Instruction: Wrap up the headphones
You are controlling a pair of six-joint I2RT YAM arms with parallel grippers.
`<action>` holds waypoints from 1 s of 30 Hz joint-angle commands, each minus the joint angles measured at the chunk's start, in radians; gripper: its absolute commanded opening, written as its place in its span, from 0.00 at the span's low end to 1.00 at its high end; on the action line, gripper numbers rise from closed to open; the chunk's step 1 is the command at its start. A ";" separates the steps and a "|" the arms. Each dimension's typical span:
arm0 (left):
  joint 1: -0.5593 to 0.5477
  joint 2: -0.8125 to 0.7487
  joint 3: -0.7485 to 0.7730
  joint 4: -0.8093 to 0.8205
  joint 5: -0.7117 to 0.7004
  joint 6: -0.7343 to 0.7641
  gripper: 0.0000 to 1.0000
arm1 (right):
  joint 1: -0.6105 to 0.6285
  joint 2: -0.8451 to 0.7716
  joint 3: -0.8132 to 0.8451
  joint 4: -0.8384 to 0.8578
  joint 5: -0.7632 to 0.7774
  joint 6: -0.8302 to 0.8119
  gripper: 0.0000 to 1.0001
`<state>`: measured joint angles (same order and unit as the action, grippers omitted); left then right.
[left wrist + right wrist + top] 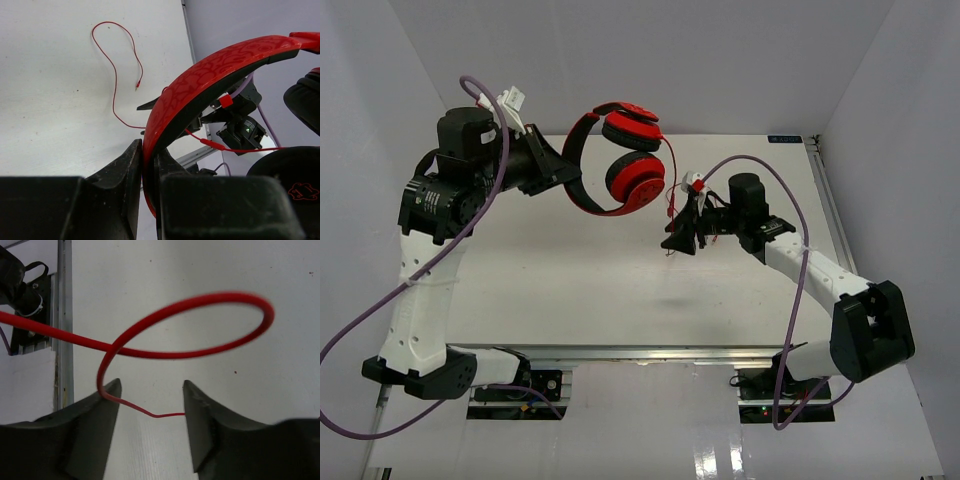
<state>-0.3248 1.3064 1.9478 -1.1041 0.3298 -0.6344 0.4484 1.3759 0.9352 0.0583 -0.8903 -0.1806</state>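
Note:
My left gripper [572, 178] is shut on the red headband [200, 85] of the headphones [625, 158] and holds them in the air above the table's far middle; the two red earcups hang to its right. In the left wrist view the band runs between my jaws [148, 160]. The thin red cord [670, 205] drops from the earcups to my right gripper [678, 240]. In the right wrist view my right gripper [151, 395] is open, with the cord [190, 354] looping in front of it and a strand crossing the gap between the fingers. The cord's loose end [117, 75] lies on the table.
The white table [570, 290] has a metal rail [825, 200] along its right edge. White walls close in the back and sides. Thick purple cables [480, 200] hang from both arms.

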 commanded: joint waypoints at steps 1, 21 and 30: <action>-0.005 -0.047 0.006 0.087 0.033 -0.047 0.00 | 0.003 0.009 0.017 0.087 0.018 0.043 0.40; 0.142 0.184 0.018 0.359 -0.028 -0.183 0.00 | -0.021 -0.356 -0.055 -0.697 0.359 -0.920 0.08; 0.141 0.235 -0.087 0.360 -0.136 -0.095 0.00 | 0.125 -0.449 0.173 -0.886 0.668 -1.354 0.08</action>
<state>-0.1801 1.5582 1.9042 -0.8063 0.2390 -0.7574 0.5117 0.9443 0.9648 -0.7378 -0.4065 -1.2658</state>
